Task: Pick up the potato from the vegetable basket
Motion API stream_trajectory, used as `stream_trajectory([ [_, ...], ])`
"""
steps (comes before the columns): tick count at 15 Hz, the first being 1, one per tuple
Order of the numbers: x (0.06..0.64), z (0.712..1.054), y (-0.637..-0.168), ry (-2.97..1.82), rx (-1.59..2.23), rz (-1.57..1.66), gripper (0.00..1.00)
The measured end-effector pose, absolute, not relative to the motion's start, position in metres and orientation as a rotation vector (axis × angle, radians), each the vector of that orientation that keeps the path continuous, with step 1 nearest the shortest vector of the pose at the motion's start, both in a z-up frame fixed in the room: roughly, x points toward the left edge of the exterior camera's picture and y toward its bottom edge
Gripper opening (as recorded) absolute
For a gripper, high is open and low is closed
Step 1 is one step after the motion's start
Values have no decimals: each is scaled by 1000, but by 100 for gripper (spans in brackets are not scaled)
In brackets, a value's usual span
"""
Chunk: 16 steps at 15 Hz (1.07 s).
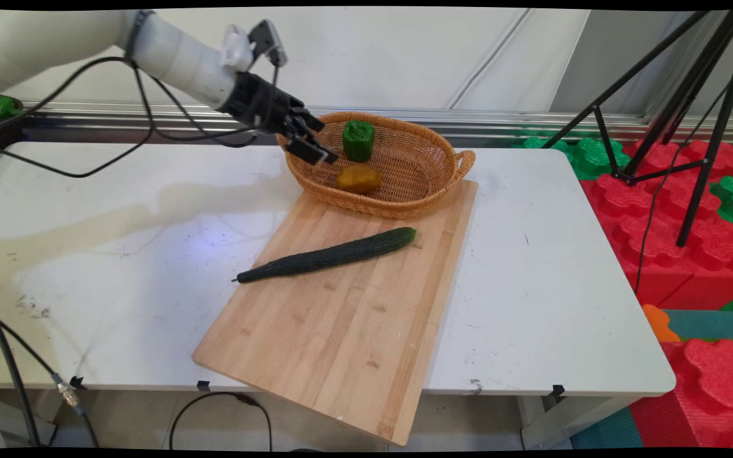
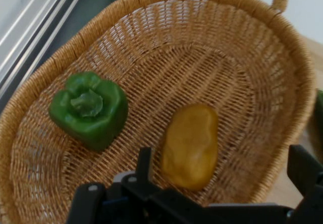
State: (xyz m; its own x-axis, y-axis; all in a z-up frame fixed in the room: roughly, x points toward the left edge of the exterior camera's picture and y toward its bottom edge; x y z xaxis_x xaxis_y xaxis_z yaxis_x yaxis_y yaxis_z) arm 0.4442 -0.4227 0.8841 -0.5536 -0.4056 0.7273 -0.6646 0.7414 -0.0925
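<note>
My gripper (image 1: 313, 141) hangs open and empty over the left rim of a wicker basket (image 1: 433, 184), just above it. Inside the basket lie a green bell pepper (image 1: 358, 139) and a yellow-brown potato (image 1: 358, 179). In the hand view the potato (image 2: 191, 146) lies between my spread fingers (image 2: 144, 164), the green pepper (image 2: 90, 108) to its left, and the basket's woven rim (image 2: 299, 57) curves around both. A long dark cucumber (image 1: 329, 255) lies across a wooden cutting board (image 1: 347, 318), in front of the basket.
The basket sits partly on the board's far end. Black tripod legs (image 1: 678, 121) stand at the right beside red and green foam blocks (image 1: 672, 222). Black cables (image 1: 105, 137) hang from the arm over the table's left part.
</note>
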Motion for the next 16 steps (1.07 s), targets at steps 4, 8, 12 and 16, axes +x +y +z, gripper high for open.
stream_trajectory([
  [4,430,860,-457,-2270,815,444,100],
  [8,418,838,-483,-2305,824,415,100],
  [12,412,821,-497,-2334,830,388,100],
  [16,407,809,-506,-2357,830,360,100],
])
